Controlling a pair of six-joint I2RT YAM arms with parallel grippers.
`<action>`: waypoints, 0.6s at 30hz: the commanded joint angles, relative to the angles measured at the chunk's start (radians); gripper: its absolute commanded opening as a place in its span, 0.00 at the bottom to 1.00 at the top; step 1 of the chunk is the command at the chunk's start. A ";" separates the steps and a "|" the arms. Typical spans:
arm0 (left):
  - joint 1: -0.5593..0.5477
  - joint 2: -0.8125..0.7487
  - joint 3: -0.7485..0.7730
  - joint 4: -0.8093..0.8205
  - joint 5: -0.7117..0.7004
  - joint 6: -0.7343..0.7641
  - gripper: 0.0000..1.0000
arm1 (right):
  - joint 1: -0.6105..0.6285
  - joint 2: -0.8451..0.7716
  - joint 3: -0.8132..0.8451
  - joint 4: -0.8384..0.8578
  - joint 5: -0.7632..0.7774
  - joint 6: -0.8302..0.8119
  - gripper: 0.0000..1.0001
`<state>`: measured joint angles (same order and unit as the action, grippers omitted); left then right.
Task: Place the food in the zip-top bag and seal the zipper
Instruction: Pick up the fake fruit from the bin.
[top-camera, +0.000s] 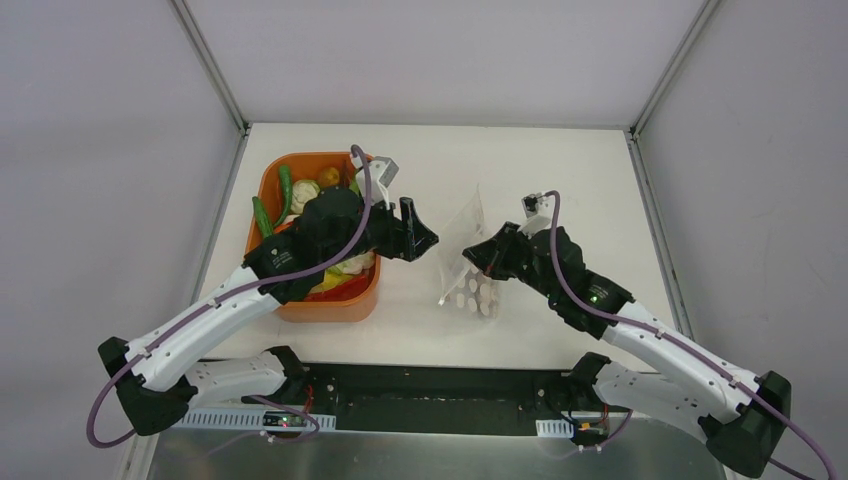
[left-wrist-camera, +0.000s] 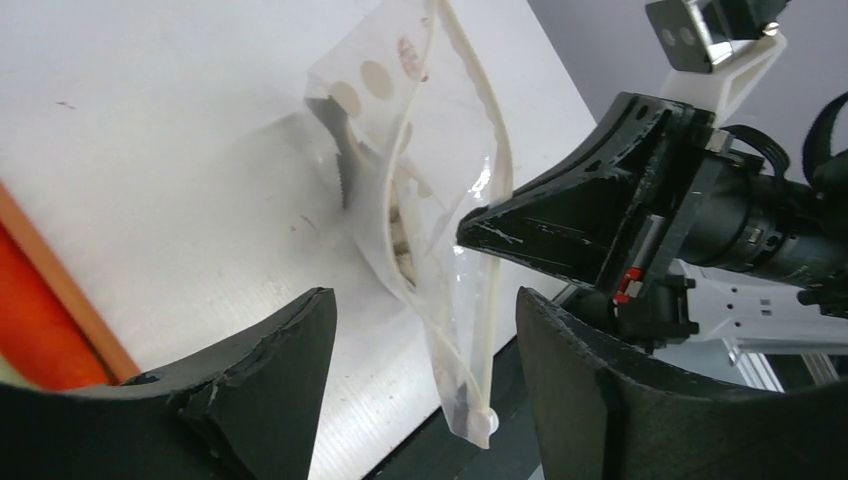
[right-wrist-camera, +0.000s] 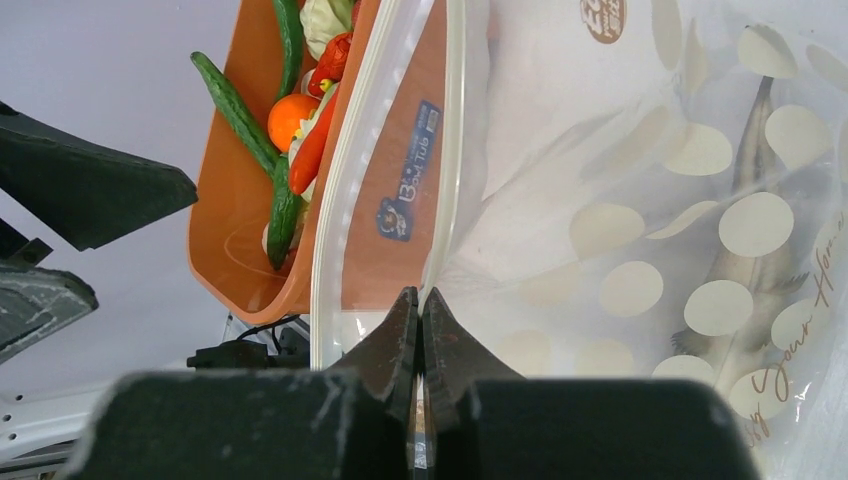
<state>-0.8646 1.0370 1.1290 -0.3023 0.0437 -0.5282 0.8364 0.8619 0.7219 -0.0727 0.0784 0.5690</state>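
Right gripper (top-camera: 472, 254) is pinching bag (top-camera: 478, 297) rim at frame centre, left gripper (top-camera: 420, 226) is hanging open, empty, just left of it, food (top-camera: 285, 190) lying farther left.

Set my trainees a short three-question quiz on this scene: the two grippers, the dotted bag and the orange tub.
1. True or false: the right gripper is shut on the edge of the zip-top bag.
2. The green toy cucumbers lie in: A the bag; B the orange tub; C neither, they lie on the bare table.
3. Fill in: the left gripper has its jaws ___ and holds nothing.
Key: 1 true; 2 B; 3 open.
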 joint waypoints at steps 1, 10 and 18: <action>-0.005 -0.047 -0.018 -0.047 -0.134 0.048 0.69 | -0.001 0.008 0.006 0.008 0.004 0.014 0.00; 0.000 -0.101 -0.021 -0.175 -0.385 0.085 0.92 | -0.002 0.019 0.005 0.003 -0.001 0.018 0.00; 0.199 -0.119 -0.023 -0.256 -0.429 0.078 0.99 | -0.002 0.021 0.020 -0.017 -0.004 0.017 0.00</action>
<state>-0.7910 0.9321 1.1023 -0.5121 -0.3595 -0.4583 0.8364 0.8799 0.7219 -0.0780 0.0742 0.5766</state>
